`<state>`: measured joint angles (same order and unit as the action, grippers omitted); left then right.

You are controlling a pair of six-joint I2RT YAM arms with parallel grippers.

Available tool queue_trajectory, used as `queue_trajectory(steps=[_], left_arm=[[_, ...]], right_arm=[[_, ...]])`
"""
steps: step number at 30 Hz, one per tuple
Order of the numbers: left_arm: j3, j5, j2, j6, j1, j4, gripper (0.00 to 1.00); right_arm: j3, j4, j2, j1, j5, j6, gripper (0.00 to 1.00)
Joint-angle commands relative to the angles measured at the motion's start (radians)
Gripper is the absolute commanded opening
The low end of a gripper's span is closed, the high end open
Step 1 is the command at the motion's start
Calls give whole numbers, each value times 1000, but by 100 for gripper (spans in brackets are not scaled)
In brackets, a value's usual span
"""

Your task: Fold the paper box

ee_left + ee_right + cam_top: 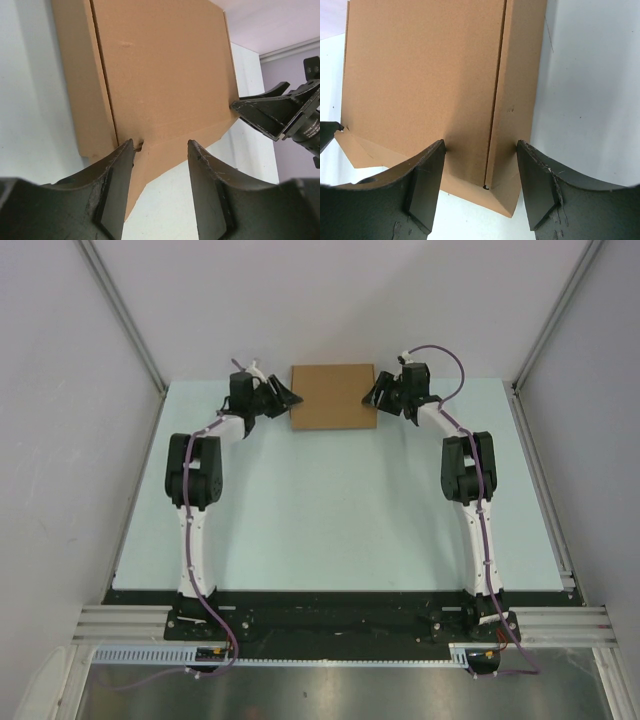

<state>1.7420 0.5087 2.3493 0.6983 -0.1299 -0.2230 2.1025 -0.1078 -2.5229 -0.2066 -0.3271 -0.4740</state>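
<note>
The paper box (333, 396) is a flat brown cardboard carton lying at the far middle of the table. My left gripper (283, 398) is at its left edge and open. In the left wrist view (161, 147) the jaws straddle a side flap of the box (165, 85), which projects between them. My right gripper (375, 393) is at the box's right edge and open. In the right wrist view (481, 145) the jaws stand either side of the box's corner and lid seam (445, 75). Neither gripper holds the box.
The pale green table (330, 510) is enclosed by white walls on the left, right and back. A metal rail (545, 500) runs along its right edge. The box lies close to the back wall. The right gripper's fingers (260, 112) show in the left wrist view.
</note>
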Motion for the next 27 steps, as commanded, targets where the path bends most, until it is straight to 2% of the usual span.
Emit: queue_trajectory(steps=[1,7,12,22,27], left_arm=[[16,15,-16,-54,-10,46,53],[-88,-88,-93,-138,-7,79,58],[-269,-136,-198,-69,10,-137,62],[-374,-188,-300,-54,26,-268,64],[-383,-119,-314,-26,16,-259,58]], right_arm=[[28,-20,-20,-5,0,0,64],[25,-18,-16,-1,-1,2,64],[19,-17,-11,-1,-1,0,64],[7,-13,4,4,0,2,64],[4,-12,4,3,2,-2,64]])
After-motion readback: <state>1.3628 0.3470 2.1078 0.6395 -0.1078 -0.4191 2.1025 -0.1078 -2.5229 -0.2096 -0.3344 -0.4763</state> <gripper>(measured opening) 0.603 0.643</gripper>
